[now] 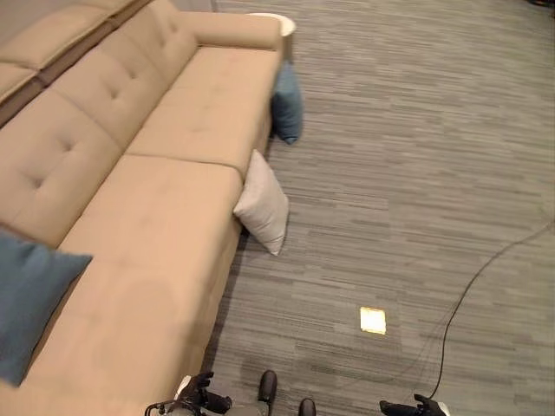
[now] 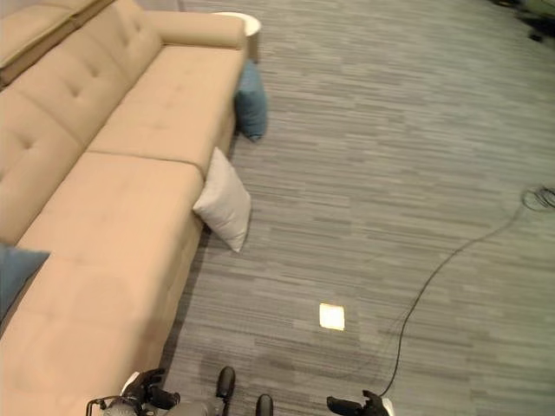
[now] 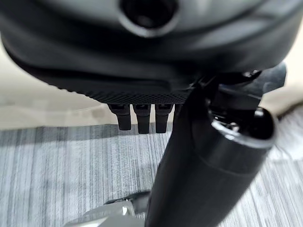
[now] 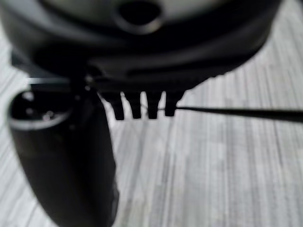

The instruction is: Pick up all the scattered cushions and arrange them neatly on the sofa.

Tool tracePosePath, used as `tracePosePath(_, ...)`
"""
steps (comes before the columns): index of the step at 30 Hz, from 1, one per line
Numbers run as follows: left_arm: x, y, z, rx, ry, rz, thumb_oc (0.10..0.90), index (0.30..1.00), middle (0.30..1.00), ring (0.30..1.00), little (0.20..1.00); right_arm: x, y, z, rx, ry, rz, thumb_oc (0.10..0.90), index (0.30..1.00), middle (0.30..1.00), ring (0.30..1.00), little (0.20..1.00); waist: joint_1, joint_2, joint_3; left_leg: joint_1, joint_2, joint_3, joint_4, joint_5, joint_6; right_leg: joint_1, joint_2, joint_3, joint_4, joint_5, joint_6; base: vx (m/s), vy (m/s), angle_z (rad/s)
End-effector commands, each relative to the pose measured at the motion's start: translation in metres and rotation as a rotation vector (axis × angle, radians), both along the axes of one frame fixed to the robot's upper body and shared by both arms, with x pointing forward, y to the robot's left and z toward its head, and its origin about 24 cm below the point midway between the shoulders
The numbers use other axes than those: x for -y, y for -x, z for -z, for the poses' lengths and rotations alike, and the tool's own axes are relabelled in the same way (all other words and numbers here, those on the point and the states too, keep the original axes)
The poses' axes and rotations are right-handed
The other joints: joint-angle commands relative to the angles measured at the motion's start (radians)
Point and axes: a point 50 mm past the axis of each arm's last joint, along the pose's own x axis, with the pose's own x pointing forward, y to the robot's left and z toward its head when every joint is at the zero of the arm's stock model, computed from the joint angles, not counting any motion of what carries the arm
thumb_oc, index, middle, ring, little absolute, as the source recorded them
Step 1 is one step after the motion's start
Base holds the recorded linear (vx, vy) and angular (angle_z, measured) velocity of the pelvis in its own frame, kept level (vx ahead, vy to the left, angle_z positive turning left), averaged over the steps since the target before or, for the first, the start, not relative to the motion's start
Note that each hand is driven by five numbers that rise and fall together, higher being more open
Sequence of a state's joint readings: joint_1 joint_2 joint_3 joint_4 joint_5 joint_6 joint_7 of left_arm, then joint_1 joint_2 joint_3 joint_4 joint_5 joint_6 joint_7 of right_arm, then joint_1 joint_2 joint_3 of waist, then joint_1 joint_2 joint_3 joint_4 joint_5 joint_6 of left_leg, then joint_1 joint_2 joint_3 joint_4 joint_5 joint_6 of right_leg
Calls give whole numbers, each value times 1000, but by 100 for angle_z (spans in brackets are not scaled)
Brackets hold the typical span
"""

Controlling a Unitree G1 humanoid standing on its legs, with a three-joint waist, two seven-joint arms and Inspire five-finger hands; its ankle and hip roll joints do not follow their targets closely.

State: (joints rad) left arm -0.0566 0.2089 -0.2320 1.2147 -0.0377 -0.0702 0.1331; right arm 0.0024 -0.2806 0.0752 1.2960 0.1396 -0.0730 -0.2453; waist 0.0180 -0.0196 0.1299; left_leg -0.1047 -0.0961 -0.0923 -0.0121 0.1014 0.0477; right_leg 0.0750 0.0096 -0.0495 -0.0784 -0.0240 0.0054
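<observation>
A beige sofa [image 1: 165, 130] runs along the left. One blue cushion [image 1: 26, 303] lies on its near seat against the backrest. On the grey carpet, a pale grey cushion [image 1: 263, 208] leans against the sofa's front by the seat seam. Farther off, a second blue cushion [image 1: 287, 104] leans upright against the front near the far armrest. My left hand [image 1: 204, 399] hangs low beside the sofa's near corner, and my right hand [image 1: 412, 407] hangs low to the right. In the wrist views the left hand [image 3: 142, 56] and right hand [image 4: 142, 56] show straight fingers holding nothing.
A round white side table [image 1: 282, 22] stands past the far armrest. A small yellowish plate [image 1: 373, 320] is set in the carpet ahead of me. Open carpet stretches to the right of the sofa.
</observation>
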Motion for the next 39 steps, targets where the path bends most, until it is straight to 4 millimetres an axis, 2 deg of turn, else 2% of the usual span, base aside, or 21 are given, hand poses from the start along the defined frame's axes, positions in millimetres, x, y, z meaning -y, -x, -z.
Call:
tracePosePath(1,-2,-7,-3,34,-20,14,800,900,900,900,900,5,-9,-4,29,31,-8,800,900,900,900,900,94,-26,-21,-23,24,69,139,-183,-23,-94,-19,-41,226,-35,108,118,90,-123)
tracePosePath(3,-6,-14,-7,59,-35,22,800,900,900,900,900,4,-20,-6,54,29,-31,800,900,900,900,900,82,0,-3,9,49,83,141,-194,-4,-201,-52,-93,432,0,163,131,94,-110)
tracePosePath(4,-8,-16,-8,68,-39,17,800,900,900,900,900,2,-24,-7,62,30,-50,800,900,900,900,900,73,19,4,44,56,90,127,-207,2,-245,-111,-159,479,9,168,163,54,-47)
tracePosePath(6,-8,-19,-10,85,-38,13,800,900,900,900,900,3,-28,-8,70,42,-62,800,900,900,900,900,72,29,0,81,70,107,105,-226,-2,-250,-168,-222,391,2,137,208,-48,-26)
tracePosePath(8,-7,-21,-10,92,-34,12,800,900,900,900,900,-1,-31,-9,82,41,-87,800,900,900,900,900,61,32,0,113,70,111,95,-244,-7,-265,-187,-226,298,32,130,234,-88,-29)
tracePosePath(11,-4,-17,-8,91,-36,-8,800,900,900,900,900,-20,-20,-1,69,7,-131,800,900,900,900,900,5,24,-21,191,67,84,79,-296,-21,-287,-142,-108,164,104,148,412,-184,-30)
tracePosePath(14,1,-14,-6,83,-26,-19,800,900,900,900,900,-23,-14,0,62,7,-131,800,900,900,900,900,-6,29,-33,199,96,82,100,-287,-43,-266,-123,-112,156,96,130,262,-226,68)
tracePosePath(15,6,-12,-4,79,-6,-29,800,900,900,900,900,-25,-11,0,76,5,-118,800,900,900,900,900,-7,30,-33,160,125,89,197,-233,-78,-226,-105,-128,133,81,110,120,-243,40)
tracePosePath(16,8,-11,-4,78,3,-31,800,900,900,900,900,-24,-12,0,82,5,-113,800,900,900,900,900,-6,25,-25,119,135,92,270,-206,-85,-205,-103,-134,126,72,97,143,-329,34)
tracePosePath(18,10,-12,-4,80,11,-26,800,900,900,900,900,-23,-13,-1,91,13,-113,800,900,900,900,900,-3,21,-15,67,140,85,354,-179,-91,-189,-99,-140,120,67,85,47,-196,41)
tracePosePath(19,12,-15,-4,88,20,-29,800,900,900,900,900,-20,-17,-3,109,26,-118,800,900,900,900,900,8,12,11,-11,157,96,478,-127,-91,-160,-92,-146,116,46,57,68,-208,32)
tracePosePath(21,12,-15,-4,88,18,-28,800,900,900,900,900,-19,-18,-4,112,33,-122,800,900,900,900,900,10,8,18,-33,166,104,508,-117,-89,-150,-88,-150,117,34,47,109,-185,8)
tracePosePath(23,17,-15,-3,79,19,-15,800,900,900,900,900,-19,-18,-5,118,42,-118,800,900,900,900,900,15,3,28,-84,145,120,480,-145,-73,-117,-81,-153,115,-3,36,252,-148,33)
tracePosePath(24,19,-12,-2,63,19,-5,800,900,900,900,900,-19,-19,-5,125,46,-118,800,900,900,900,900,15,4,22,-105,103,133,409,-182,-63,-100,-76,-152,99,-12,45,283,-66,26)
tracePosePath(26,20,-10,-1,52,18,-1,800,900,900,900,900,-19,-18,-5,123,51,-122,800,900,900,900,900,15,7,19,-105,82,142,350,-184,-61,-89,-72,-152,93,-18,50,228,-24,17)
tracePosePath(27,21,-9,0,48,19,0,800,900,900,900,900,-22,-19,-5,127,56,-137,800,900,900,900,900,28,23,11,-144,55,153,246,-133,-65,-60,-45,-141,79,-30,52,242,-11,6)
tracePosePath(29,20,-7,0,48,20,-5,800,900,900,900,900,-26,-20,-5,131,54,-147,800,900,900,900,900,49,38,11,-163,38,151,171,-68,-76,-32,-15,-123,75,-43,51,268,3,-8)
tracePosePath(31,18,1,3,26,20,-33,800,900,900,900,900,-32,-19,-3,127,43,-176,800,900,900,900,900,63,37,-2,-134,31,132,140,-73,-65,-11,-7,-103,92,-69,55,307,45,-36)
tracePosePath(35,12,9,4,6,10,-62,800,900,900,900,900,-33,-15,-2,105,39,-214,800,900,900,900,900,77,24,-34,-82,18,118,134,-105,-33,-7,-28,-100,193,-98,76,236,60,-72)
tracePosePath(37,7,7,3,16,2,-69,800,900,900,900,900,-36,-22,-4,122,30,-246,800,900,900,900,900,75,28,-32,-33,20,109,128,-137,-1,-83,-58,-106,389,-55,117,206,119,-21)
tracePosePath(39,7,5,2,25,2,-74,800,900,900,900,900,-36,-25,-4,125,30,-257,800,900,900,900,900,72,30,-24,-23,17,112,134,-150,14,-115,-80,-113,457,-13,140,84,59,-12)
